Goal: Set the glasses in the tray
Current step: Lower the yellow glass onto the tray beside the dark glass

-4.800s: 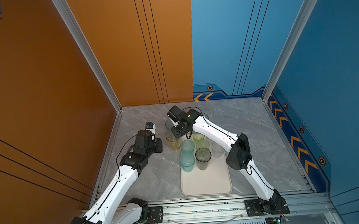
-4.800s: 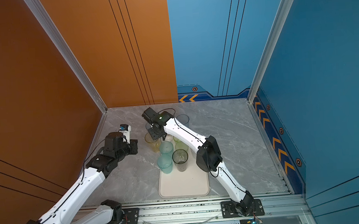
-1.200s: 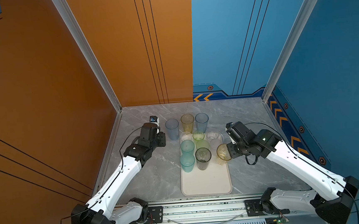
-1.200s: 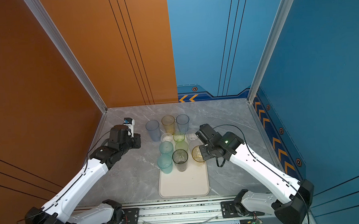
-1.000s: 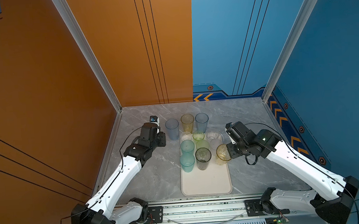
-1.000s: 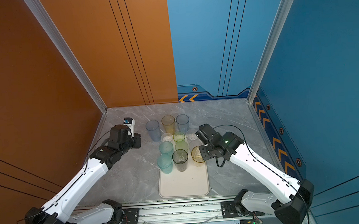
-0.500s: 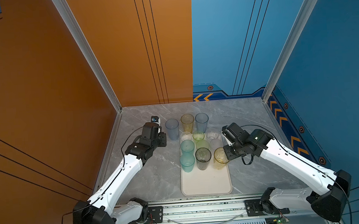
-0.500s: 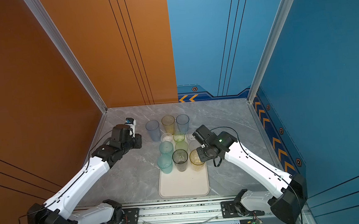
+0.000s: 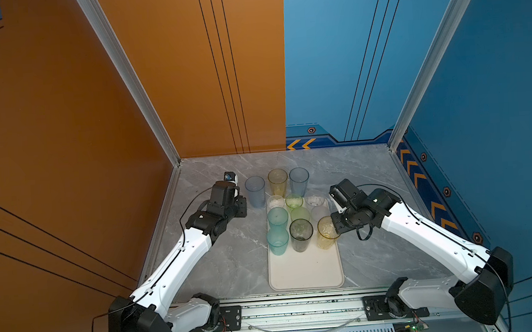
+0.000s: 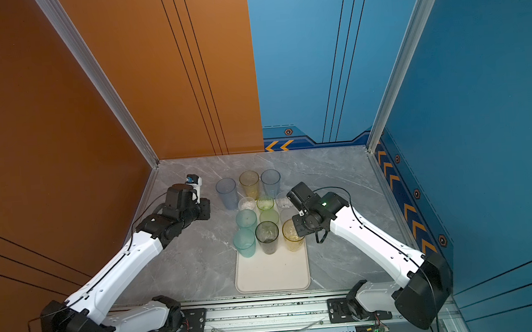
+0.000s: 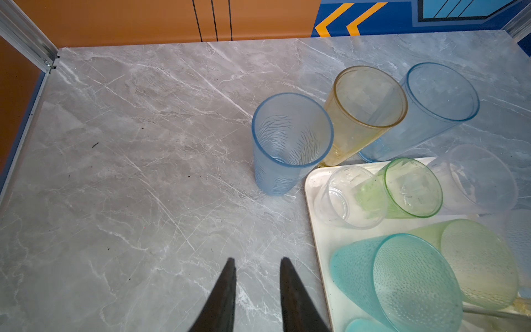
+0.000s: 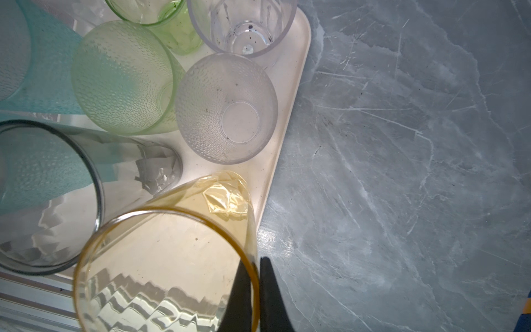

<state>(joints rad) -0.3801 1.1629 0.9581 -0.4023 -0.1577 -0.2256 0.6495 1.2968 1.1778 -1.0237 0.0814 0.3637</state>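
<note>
The right jaws pinch the wall of a yellow glass, one finger inside, one outside. The glass is upright just inside the tray's right rim, beside a grey glass. The left jaws stand slightly parted and empty above the bare surface, near a blue glass that stands off the tray, toward the surface's far edge.

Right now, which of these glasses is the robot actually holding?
The yellow glass at the right of the tray: the right gripper pinches its rim, while every other glass stands free.
</note>
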